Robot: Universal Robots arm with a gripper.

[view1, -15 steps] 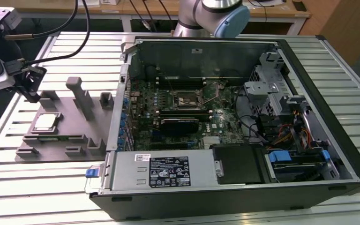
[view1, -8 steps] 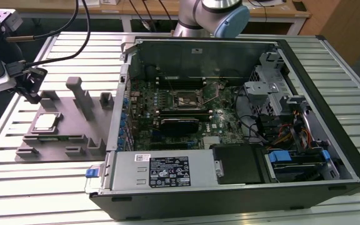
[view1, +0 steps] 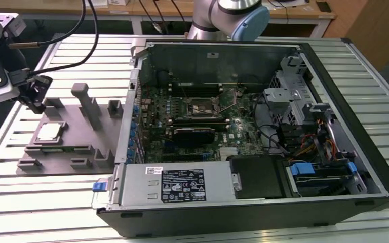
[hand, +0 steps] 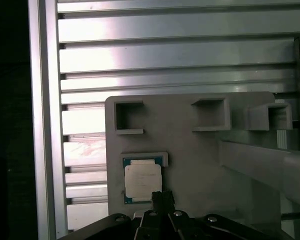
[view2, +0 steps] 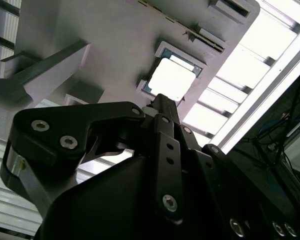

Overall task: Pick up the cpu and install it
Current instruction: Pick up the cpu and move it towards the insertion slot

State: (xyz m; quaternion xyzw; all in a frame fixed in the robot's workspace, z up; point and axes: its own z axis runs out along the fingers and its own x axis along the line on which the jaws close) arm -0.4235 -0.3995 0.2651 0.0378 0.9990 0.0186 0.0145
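A slatted metal surface (view1: pixel 26 207) is carrying an open computer case (view1: pixel 329 126) and, on the exterior view's left, a grey tray (view1: pixel 79 149). The cpu (view1: pixel 49 132) is lying flat in a recess of that tray. The end effector (view1: pixel 38 101) is hovering over it, apart from it, clenched and grasping nothing. The chip is probably going to handle as light, stiff, slick on its lid and fragile underneath, so 2 opposite edges are looking like the place to hold. 1 tall tray post (view1: pixel 85 104) is standing near the chip. The socket (view1: pixel 201 107) is sitting well apart, inside the case.
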